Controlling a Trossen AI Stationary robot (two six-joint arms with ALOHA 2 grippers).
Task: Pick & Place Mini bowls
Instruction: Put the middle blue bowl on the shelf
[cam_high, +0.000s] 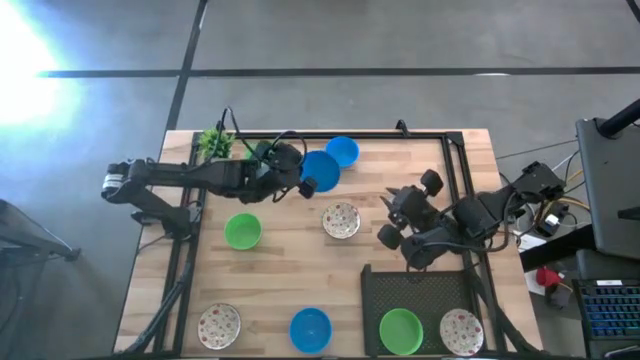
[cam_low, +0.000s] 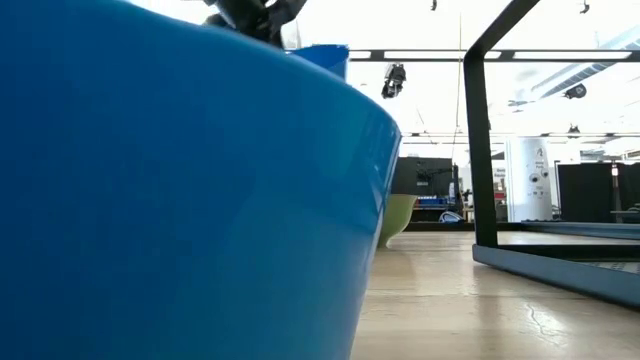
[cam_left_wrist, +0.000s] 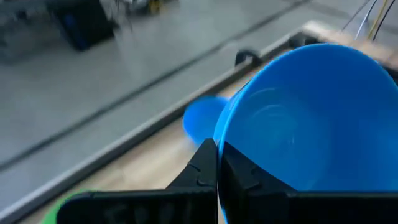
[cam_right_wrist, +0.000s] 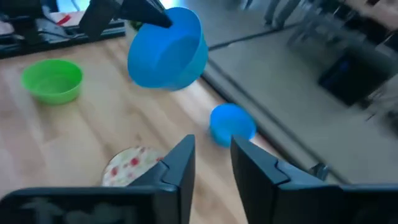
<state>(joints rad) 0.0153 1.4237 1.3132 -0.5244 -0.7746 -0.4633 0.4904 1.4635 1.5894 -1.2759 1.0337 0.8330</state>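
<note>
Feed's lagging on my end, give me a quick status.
Left end effector shut on a blue bowl, lifted above the table. Right end effector open, empty, near the speckled bowl. Nothing in the way.

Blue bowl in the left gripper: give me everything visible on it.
The blue bowl is plain, glossy and plastic-looking, round with a thin rim and smooth empty interior. It is lifted off the table and tilted, as the right wrist view shows. The left gripper is shut on its rim, one finger inside and one outside. Nothing else touches it. It hangs near the table's far edge, beside a second blue bowl resting on the wood.
</note>
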